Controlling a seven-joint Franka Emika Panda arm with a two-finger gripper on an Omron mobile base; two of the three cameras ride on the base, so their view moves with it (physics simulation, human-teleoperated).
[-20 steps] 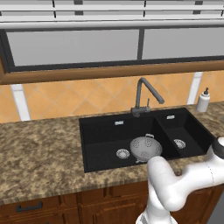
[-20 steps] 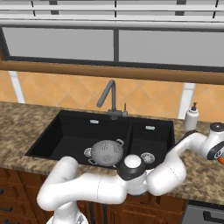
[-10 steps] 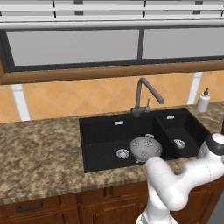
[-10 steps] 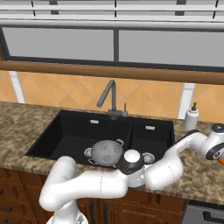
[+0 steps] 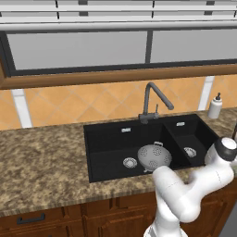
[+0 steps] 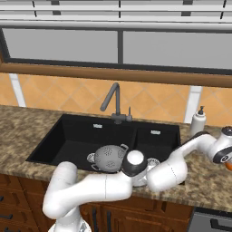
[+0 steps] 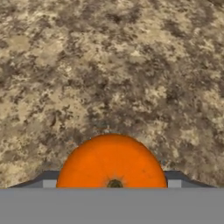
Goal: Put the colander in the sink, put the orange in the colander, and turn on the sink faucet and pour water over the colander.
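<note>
A speckled brown granite counter [image 5: 41, 157] runs along a wall of orange diagonal tiles [image 5: 74, 106], beneath a wide window with a wooden sill [image 5: 115, 74] and above brown wooden cabinets [image 5: 60, 222]. Set into the counter is the black double-basin sink [image 5: 111, 139], with the dark gooseneck sink faucet [image 5: 149, 99] rising behind the divider and a white soap dispenser [image 5: 214, 107] at the far right. The colander [image 5: 154, 157], a round grey perforated bowl, sits in the large basin beside the silver drain [image 5: 130, 162]. The orange [image 7: 112, 162], bright and smooth with a small dark stem dimple, lies on the granite to the right of the sink, in the hand view sitting between the two finger tips of the gripper [image 7: 112, 183]; whether the jaws actually pinch it cannot be told. Compared with a second ago, the arm's joint at the right edge of the left view stands higher and further left, while the colander has not moved.
</note>
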